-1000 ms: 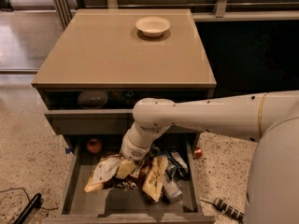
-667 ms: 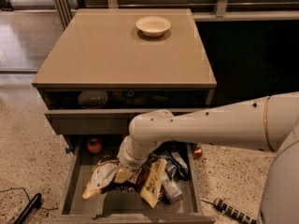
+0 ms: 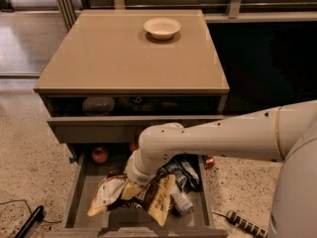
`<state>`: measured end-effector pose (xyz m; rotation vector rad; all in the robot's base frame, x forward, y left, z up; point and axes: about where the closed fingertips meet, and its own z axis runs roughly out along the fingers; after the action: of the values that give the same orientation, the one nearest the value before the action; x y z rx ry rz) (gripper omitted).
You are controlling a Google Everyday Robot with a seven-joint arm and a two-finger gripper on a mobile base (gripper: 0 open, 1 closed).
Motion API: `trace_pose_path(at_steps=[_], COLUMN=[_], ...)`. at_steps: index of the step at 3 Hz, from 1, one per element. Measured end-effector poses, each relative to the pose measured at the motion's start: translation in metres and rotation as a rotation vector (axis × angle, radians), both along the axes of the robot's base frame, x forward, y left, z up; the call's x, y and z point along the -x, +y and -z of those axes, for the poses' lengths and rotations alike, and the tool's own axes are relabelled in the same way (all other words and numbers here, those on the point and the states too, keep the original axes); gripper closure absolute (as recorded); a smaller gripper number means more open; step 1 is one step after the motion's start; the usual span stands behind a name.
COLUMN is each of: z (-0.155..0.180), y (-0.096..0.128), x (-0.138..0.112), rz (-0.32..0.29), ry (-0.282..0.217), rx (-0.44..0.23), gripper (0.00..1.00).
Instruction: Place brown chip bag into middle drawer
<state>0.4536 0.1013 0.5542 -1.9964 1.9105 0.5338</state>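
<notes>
The white robot arm (image 3: 223, 138) comes in from the right and bends down in front of a tan cabinet. The tabletop (image 3: 124, 63) of this cabinet is wide and flat. Under it is a shallow top drawer (image 3: 133, 104), a little open, with a dark round object (image 3: 98, 104) inside at the left.

Lower, the middle drawer (image 3: 78, 187) is pulled far out toward the camera. The brown chip bag (image 3: 153, 200) is inside this drawer, near the middle. It is crumpled, with one cream end pointing left and the other end pointing down to the front rim.

The gripper (image 3: 134, 182) is directly above the bag and touches its crinkled middle. The wrist hides its tip, so I cannot tell if it is clamped on the bag or not.

Just right of the bag lie some dark snack packets (image 3: 181, 172). A white bowl (image 3: 162, 27) stands on the far part of the tabletop. A red round fruit (image 3: 100, 154) sits at the back left of the middle drawer.
</notes>
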Motion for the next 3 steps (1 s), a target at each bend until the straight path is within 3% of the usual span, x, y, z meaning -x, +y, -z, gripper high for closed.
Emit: trace_pose_path(at_steps=[1, 2, 3], z=[0.039, 0.039, 0.043], y=[0.007, 0.007, 0.033], x=[0.026, 0.026, -0.026], rz=[-0.003, -0.003, 0.004], ry=[0.086, 0.086, 0.096], rx=[-0.021, -0.021, -0.067], gripper=[1.00, 1.00, 1.00])
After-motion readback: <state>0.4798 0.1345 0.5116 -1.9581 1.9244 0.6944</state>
